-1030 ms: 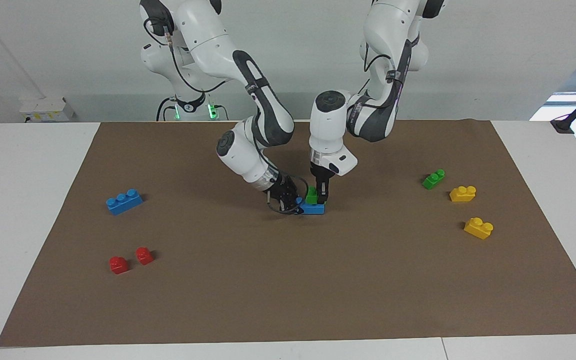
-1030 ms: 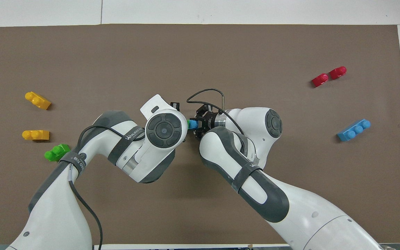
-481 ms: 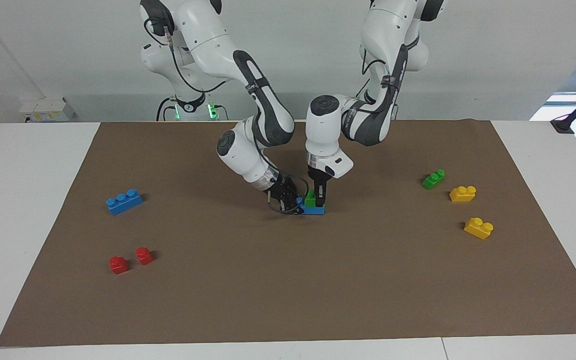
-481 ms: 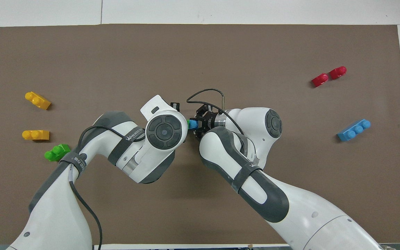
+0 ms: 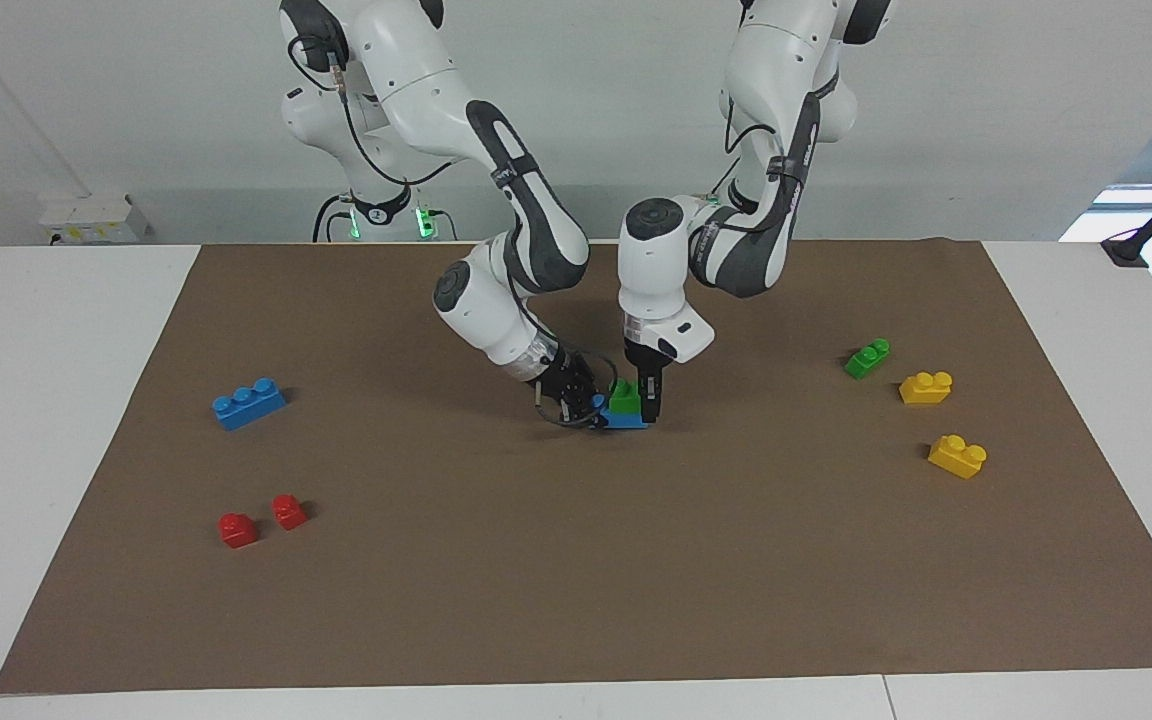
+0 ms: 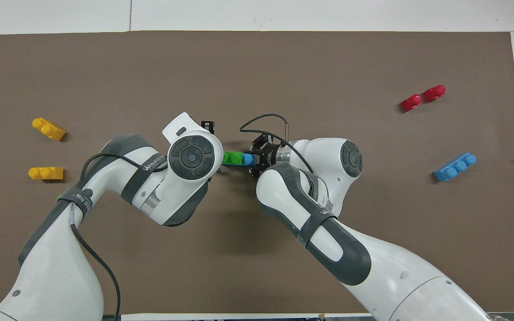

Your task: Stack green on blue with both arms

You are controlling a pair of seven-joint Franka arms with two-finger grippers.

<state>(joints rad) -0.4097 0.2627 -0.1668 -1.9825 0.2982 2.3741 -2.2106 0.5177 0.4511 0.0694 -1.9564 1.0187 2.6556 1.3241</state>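
Observation:
A green brick (image 5: 624, 397) sits on a blue brick (image 5: 628, 421) in the middle of the brown mat; both also show in the overhead view, green (image 6: 231, 158) and blue (image 6: 248, 158). My right gripper (image 5: 581, 405) is low at the blue brick's end toward the right arm and is shut on it. My left gripper (image 5: 649, 408) is down beside the green brick, toward the left arm's end, open and holding nothing. In the overhead view the left hand (image 6: 192, 157) covers its own fingers.
A second green brick (image 5: 867, 357) and two yellow bricks (image 5: 926, 386) (image 5: 957, 455) lie toward the left arm's end. A second blue brick (image 5: 249, 402) and two red bricks (image 5: 237, 529) (image 5: 289, 511) lie toward the right arm's end.
My left gripper has let go of the green brick and slid off it toward the left arm's end. The green brick stays on the blue one. The right gripper has not moved.

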